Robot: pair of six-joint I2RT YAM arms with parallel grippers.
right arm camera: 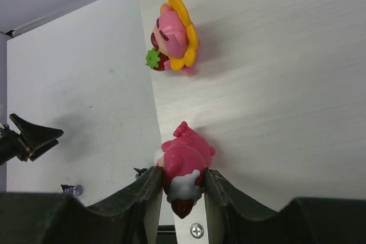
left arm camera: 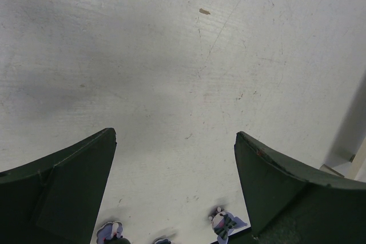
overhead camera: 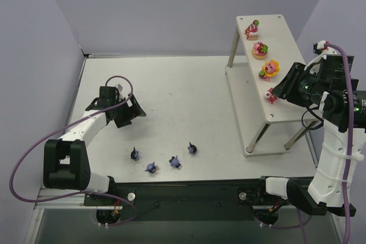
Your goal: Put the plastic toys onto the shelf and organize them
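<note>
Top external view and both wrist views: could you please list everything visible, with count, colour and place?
bright toys: three, pink, red, orange, yellow, in a row on the shelf's top board
pink toy: one, near end of that row, at the board's edge
dark toys: four, blue-purple, on the table near the arm bases
shelf: one, off-white, table's right side
table: one, white
left gripper: open, empty, over the table
right gripper: shut on the pink toy

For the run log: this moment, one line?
left jaws open | right jaws shut on pink toy at shelf top | three bright toys shelved | four dark toys on table
</note>
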